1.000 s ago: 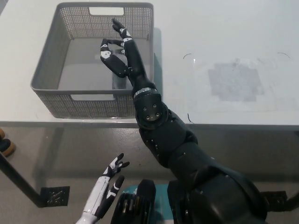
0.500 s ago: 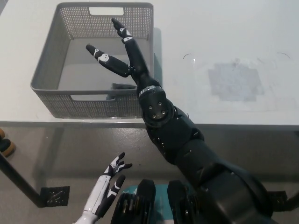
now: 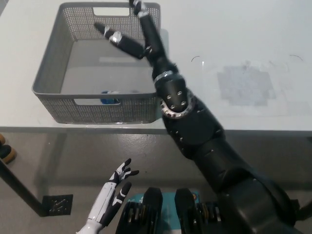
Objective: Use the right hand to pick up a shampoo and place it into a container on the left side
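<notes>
The right hand is hovering over the basket with fingers spread, gripping nothing, while the shampoo is lying inside by the near wall. The placing looks done; next, the arm only needs pulling clear. The left hand is hanging open below the table.

My white table carries a faint grey square patch. Below its edge lies grey floor. A dark shoe sits at far left.

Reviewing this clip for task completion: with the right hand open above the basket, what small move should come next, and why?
Probably draw the right hand back toward the robot, clear of the basket. Its fingers are spread and hold nothing, and a white and blue item, likely the shampoo, lies inside by the near wall. The left hand rests low, below the table edge.
</notes>
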Available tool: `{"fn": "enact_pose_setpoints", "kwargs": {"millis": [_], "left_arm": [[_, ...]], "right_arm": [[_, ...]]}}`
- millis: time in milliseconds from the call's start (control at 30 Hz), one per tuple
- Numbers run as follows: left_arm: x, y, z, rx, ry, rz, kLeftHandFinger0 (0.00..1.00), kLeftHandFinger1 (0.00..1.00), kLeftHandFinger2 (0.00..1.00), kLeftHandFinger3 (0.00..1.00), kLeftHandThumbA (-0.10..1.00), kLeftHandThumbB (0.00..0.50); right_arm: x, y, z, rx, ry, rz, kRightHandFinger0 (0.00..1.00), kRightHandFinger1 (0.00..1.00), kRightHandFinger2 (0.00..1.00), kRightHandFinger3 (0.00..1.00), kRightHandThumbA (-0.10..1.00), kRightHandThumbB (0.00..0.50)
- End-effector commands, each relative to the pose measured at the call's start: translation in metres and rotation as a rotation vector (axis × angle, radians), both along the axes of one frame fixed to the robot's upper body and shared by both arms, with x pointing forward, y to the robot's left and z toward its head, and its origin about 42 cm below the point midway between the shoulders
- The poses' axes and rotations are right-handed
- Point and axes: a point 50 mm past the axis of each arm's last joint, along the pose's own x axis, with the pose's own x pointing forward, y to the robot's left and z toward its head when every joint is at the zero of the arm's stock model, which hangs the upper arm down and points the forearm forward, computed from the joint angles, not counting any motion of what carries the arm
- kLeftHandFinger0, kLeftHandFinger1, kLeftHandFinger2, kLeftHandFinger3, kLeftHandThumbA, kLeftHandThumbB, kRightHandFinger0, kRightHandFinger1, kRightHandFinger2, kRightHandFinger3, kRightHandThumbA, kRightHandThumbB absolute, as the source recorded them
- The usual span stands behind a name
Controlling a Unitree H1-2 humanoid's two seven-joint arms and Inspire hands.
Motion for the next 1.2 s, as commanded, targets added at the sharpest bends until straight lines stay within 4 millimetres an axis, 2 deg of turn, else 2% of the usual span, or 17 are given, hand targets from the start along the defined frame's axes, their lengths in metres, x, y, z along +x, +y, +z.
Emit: {"fn": "enact_pose_setpoints", "kwargs": {"millis": [0,67,167,267,333,400,433,500,533,667,700,800,867,933,1000,1100,1167], "left_arm": [[0.007,0.002,0.009,-0.012,-0.053,-0.028,1.00,0.98,0.81,1.00,1.00,0.159],[0.008,0.003,0.010,-0.012,-0.055,-0.030,1.00,0.99,0.81,1.00,1.00,0.159],[0.009,0.004,0.011,0.002,-0.062,-0.021,1.00,0.96,0.79,1.00,1.00,0.170],[0.007,0.006,0.011,0.007,-0.061,-0.015,1.00,0.97,0.83,1.00,1.00,0.173],[0.007,0.007,0.011,0.006,-0.058,-0.008,1.00,1.00,0.92,1.00,1.00,0.180],[0.007,0.009,0.011,0.011,-0.061,-0.004,1.00,1.00,0.97,1.00,1.00,0.181],[0.006,0.009,0.010,0.013,-0.063,0.000,1.00,1.00,1.00,1.00,1.00,0.184],[0.008,0.009,0.010,0.010,-0.063,0.004,1.00,1.00,1.00,1.00,1.00,0.189],[0.007,0.010,0.009,-0.007,-0.057,0.009,1.00,1.00,1.00,1.00,1.00,0.201],[0.007,0.009,0.007,-0.047,-0.047,0.030,1.00,1.00,1.00,1.00,1.00,0.205],[0.008,0.008,0.007,-0.053,-0.046,0.034,1.00,1.00,1.00,1.00,1.00,0.212],[0.007,0.009,0.006,-0.065,-0.040,0.037,1.00,1.00,1.00,1.00,1.00,0.214],[0.007,0.008,0.005,-0.076,-0.034,0.043,1.00,1.00,1.00,1.00,1.00,0.232],[0.006,0.008,0.004,-0.081,-0.029,0.045,1.00,1.00,1.00,1.00,1.00,0.232],[0.006,0.009,0.004,-0.084,-0.029,0.048,1.00,1.00,1.00,1.00,1.00,0.229],[0.007,0.010,0.004,-0.091,-0.029,0.053,1.00,1.00,1.00,1.00,1.00,0.221],[0.006,0.009,0.003,-0.090,-0.029,0.054,1.00,1.00,1.00,1.00,1.00,0.208]], "right_arm": [[-0.010,-0.029,0.062,0.077,-0.165,0.025,1.00,1.00,1.00,1.00,0.98,0.452],[-0.025,-0.052,0.081,0.140,-0.253,0.013,1.00,1.00,1.00,1.00,0.94,0.426],[-0.054,-0.089,0.095,0.194,-0.339,-0.017,1.00,1.00,1.00,1.00,0.95,0.446],[-0.085,-0.118,0.089,0.273,-0.381,-0.015,1.00,1.00,1.00,1.00,0.92,0.429],[-0.104,-0.139,0.079,0.309,-0.408,-0.007,1.00,1.00,1.00,1.00,0.87,0.429],[-0.122,-0.156,0.064,0.290,-0.429,-0.049,1.00,1.00,1.00,1.00,0.92,0.425],[-0.139,-0.169,0.045,0.284,-0.420,-0.067,1.00,1.00,1.00,1.00,0.90,0.428],[-0.151,-0.176,0.032,0.301,-0.396,-0.073,1.00,1.00,1.00,1.00,0.89,0.448],[-0.164,-0.182,0.016,0.321,-0.359,-0.074,1.00,1.00,1.00,1.00,0.87,0.450],[-0.193,-0.195,-0.035,0.305,-0.287,-0.096,1.00,1.00,1.00,1.00,0.89,0.418],[-0.197,-0.196,-0.046,0.295,-0.269,-0.105,1.00,1.00,1.00,1.00,0.89,0.403],[-0.214,-0.201,-0.082,0.252,-0.166,-0.151,1.00,1.00,1.00,1.00,0.92,0.413],[-0.233,-0.204,-0.124,0.240,-0.049,-0.167,1.00,1.00,1.00,1.00,0.94,0.404],[-0.245,-0.204,-0.151,0.263,0.050,-0.166,1.00,1.00,1.00,1.00,0.92,0.421],[-0.254,-0.205,-0.175,0.284,0.127,-0.141,1.00,1.00,1.00,1.00,0.90,0.407],[-0.267,-0.204,-0.205,0.247,0.211,-0.130,1.00,1.00,1.00,1.00,0.96,0.353],[-0.274,-0.202,-0.221,0.260,0.266,-0.112,1.00,1.00,1.00,1.00,0.92,0.368]]}}
